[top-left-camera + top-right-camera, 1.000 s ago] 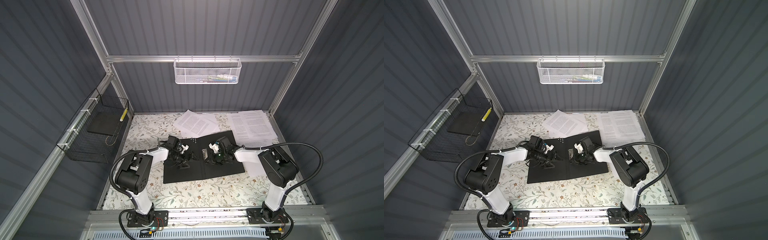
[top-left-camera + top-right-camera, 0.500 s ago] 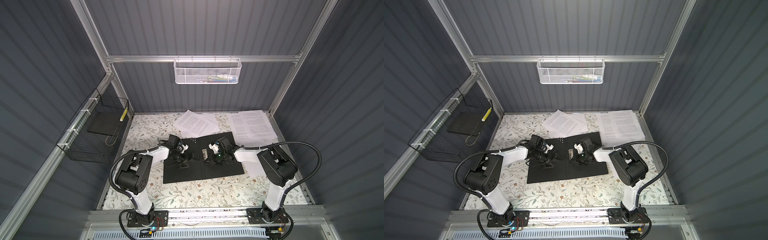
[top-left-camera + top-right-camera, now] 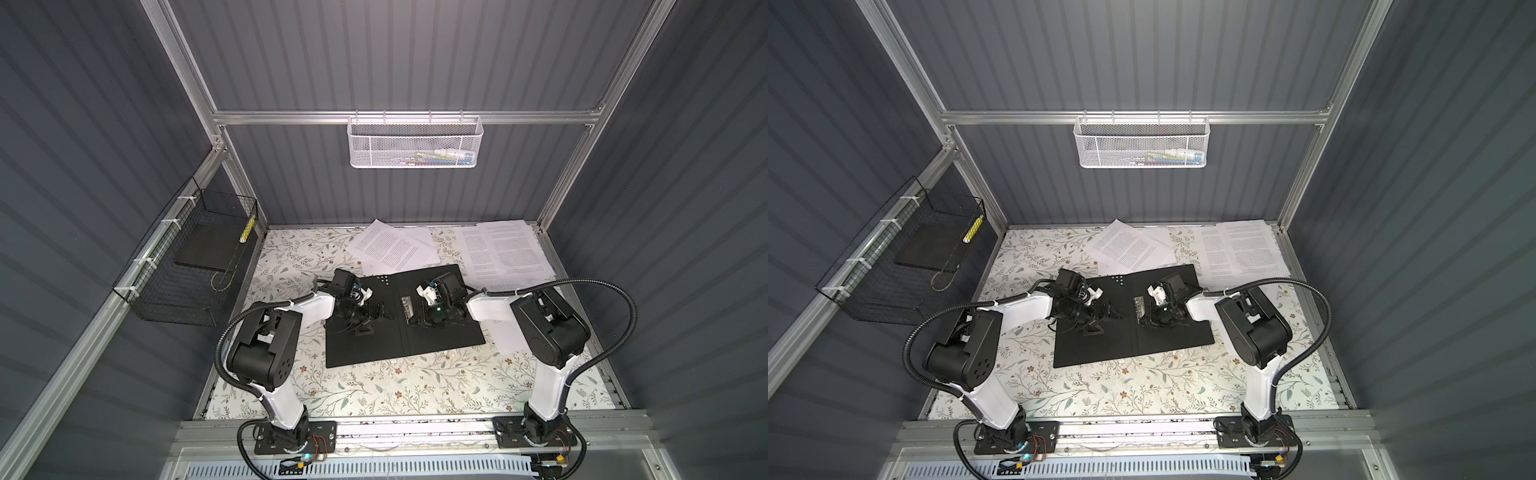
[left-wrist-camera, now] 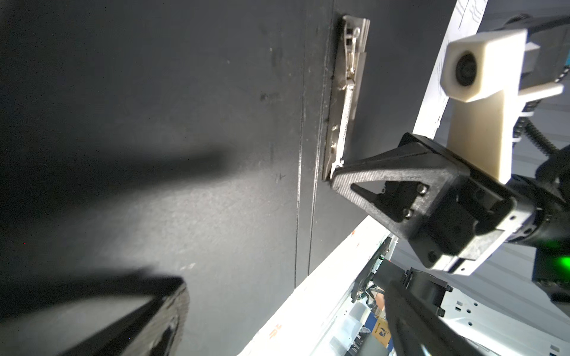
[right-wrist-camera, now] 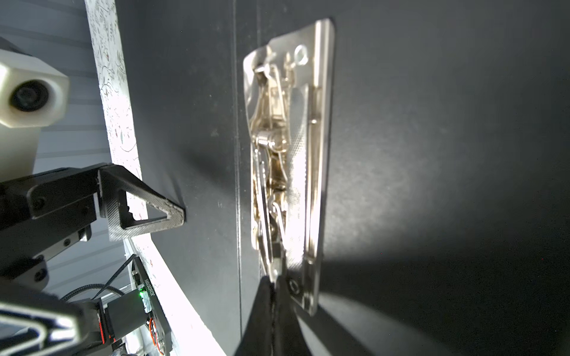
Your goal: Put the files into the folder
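Right pincer [image 5: 274, 286] is sitting fully closed, tips pressing against the lever end of the metal clip [image 5: 293, 172]. We can't tell whether the thin lever is actually pinched between them. Over the last second it's moving down slightly, at the same closure.

Left pincer [image 3: 372, 322] is staying wide open and holding nothing. One finger [image 5: 175, 217] is pointing tip-down at the folder's other panel, at 9 o'clock of the clip, on it or just above it. It's shifting slightly too.

So we're reading a slight change. The lever is looking down along the clip plate, not raised. We're judging the step in hand as opening the clip, and it's either stalling or only just loading up.

The folder [image 3: 365, 349] is lying open and flat mid-worktop [image 3: 374, 386], with both panels bare. The files [image 3: 392, 249] are all sitting outside it. One fanned bunch is at 12 o'clock, just beside the folder's far edge. A second stack [image 3: 505, 253] is at 2 o'clock, and more white paper is showing under the right arm at 3 o'clock.

For the task, nothing is filed yet. We're needing that lever up before any sheet goes under it. The left pincer bearing on the cover should be helping stop the folder sliding.
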You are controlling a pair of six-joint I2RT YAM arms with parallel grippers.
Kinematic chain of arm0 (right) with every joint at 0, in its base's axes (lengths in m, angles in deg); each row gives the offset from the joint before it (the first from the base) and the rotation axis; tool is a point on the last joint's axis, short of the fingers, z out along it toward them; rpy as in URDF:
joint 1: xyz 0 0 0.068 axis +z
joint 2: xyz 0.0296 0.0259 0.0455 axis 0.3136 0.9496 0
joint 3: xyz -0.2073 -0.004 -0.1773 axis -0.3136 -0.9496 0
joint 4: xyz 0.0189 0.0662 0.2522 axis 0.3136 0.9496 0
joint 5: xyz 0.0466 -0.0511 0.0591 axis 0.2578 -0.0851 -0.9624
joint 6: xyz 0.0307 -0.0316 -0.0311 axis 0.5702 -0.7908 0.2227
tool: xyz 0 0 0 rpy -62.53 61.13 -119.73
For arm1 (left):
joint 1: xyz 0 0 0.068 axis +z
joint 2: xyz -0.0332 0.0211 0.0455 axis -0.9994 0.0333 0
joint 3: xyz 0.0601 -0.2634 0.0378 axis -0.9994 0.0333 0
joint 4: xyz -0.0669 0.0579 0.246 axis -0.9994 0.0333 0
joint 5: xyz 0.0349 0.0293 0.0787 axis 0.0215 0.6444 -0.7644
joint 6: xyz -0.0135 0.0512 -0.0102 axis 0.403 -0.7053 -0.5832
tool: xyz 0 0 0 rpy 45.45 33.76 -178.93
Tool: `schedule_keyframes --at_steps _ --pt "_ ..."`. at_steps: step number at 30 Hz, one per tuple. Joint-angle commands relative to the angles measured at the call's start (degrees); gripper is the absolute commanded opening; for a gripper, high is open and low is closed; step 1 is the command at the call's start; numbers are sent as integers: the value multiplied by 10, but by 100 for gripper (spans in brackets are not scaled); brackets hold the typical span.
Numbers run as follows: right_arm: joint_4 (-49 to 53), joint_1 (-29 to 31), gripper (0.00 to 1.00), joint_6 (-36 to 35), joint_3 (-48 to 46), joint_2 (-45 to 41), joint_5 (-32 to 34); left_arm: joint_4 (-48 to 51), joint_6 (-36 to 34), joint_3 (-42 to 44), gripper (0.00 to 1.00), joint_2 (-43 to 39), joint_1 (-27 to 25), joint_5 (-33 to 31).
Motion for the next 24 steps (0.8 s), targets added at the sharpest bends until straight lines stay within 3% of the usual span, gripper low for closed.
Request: schedule_keyframes --at_steps 1,4,6,8,9,14,22,24 --pt "110 -29 0 -6 -36 11 79 76 -17 40 100 29 19 -138" --pt "91 -25 0 -4 -10 -39 7 77 -17 36 100 31 20 -136" --pt "65 -24 17 7 6 -68 -39 76 -18 32 100 31 20 -133" --pt "64 -23 40 8 24 -98 -46 76 -18 29 100 31 20 -132" --pt "65 -23 45 7 27 -110 -43 75 -18 28 100 30 20 -131" --pt "88 -23 47 7 -2 -167 13 73 -25 25 100 33 20 -119" --pt "96 8 42 33 -55 -166 47 58 -21 25 100 15 20 -68" --pt "102 10 50 41 -65 -176 66 58 -25 19 100 10 19 -43"
